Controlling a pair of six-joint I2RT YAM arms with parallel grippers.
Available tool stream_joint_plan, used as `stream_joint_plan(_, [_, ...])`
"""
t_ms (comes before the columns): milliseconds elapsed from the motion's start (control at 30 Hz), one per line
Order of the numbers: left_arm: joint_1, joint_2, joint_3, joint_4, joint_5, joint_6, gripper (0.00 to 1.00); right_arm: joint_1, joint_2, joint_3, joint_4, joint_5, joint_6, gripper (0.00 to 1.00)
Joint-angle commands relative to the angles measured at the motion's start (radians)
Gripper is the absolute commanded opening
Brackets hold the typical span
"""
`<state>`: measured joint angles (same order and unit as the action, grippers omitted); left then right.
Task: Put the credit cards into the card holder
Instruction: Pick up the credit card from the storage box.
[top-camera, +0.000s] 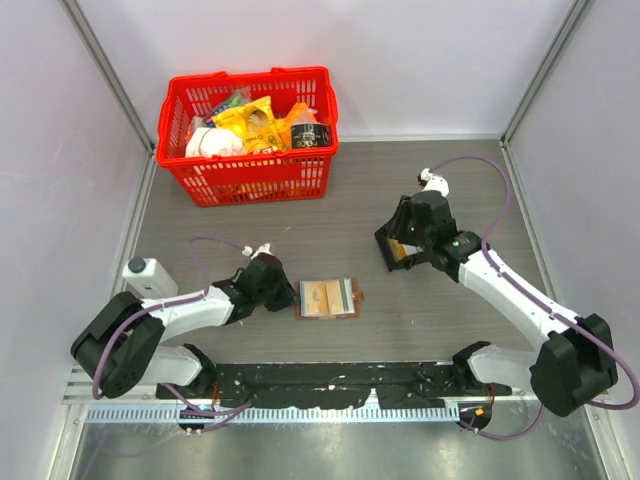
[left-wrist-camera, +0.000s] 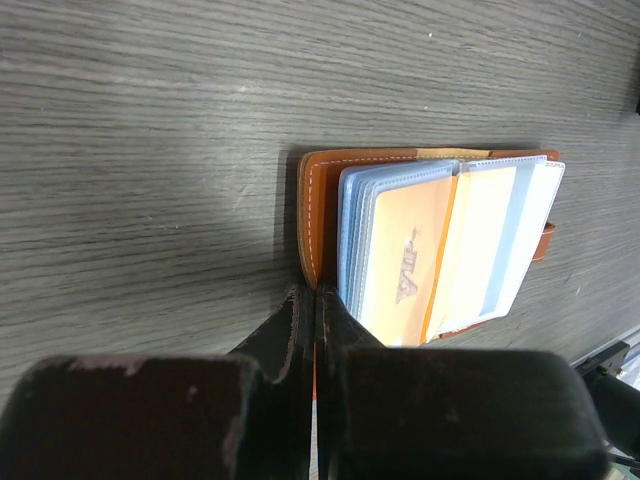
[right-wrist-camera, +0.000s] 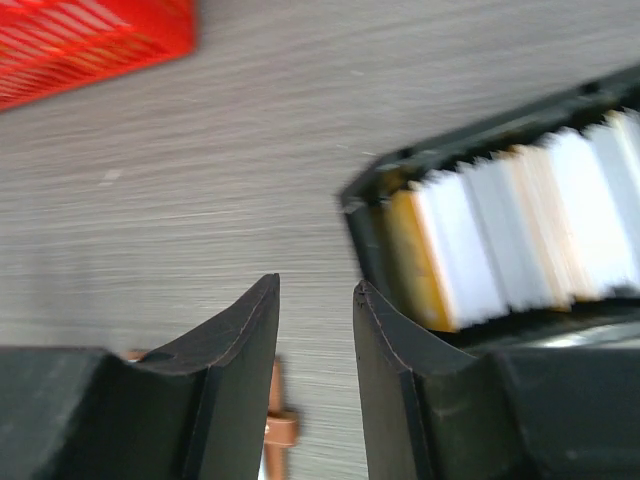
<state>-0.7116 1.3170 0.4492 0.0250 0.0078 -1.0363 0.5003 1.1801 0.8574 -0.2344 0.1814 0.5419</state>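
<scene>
Jaws of the right gripper (right-wrist-camera: 315, 330) stood apart and empty beside the credit cards (right-wrist-camera: 520, 235), with the left gripper (left-wrist-camera: 316, 330) shut at the card holder (left-wrist-camera: 320, 215) edge, so picking one card seemed next.

**One word legible: "VIP"**

The orange card (left-wrist-camera: 405, 262) showing in the clear sleeve of the open card holder (left-wrist-camera: 318, 215) carries "VIP" in grey slanted letters. Print on the packets in the red basket (top-camera: 250, 175), far beyond the card holder, is too small to read.
</scene>
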Motion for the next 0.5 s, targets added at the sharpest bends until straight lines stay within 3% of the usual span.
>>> stream_joint_plan(0, [-0.002, 0.002, -0.012, -0.166, -0.045, 0.05, 0.0, -0.069, 0.065, 0.049, -0.163, 0.03, -0.132, 0.41])
stream_joint_plan(467, [-0.002, 0.016, -0.014, -0.148, -0.035, 0.056, 0.0, -0.077, 0.311, 0.173, -0.224, 0.153, -0.286, 0.43])
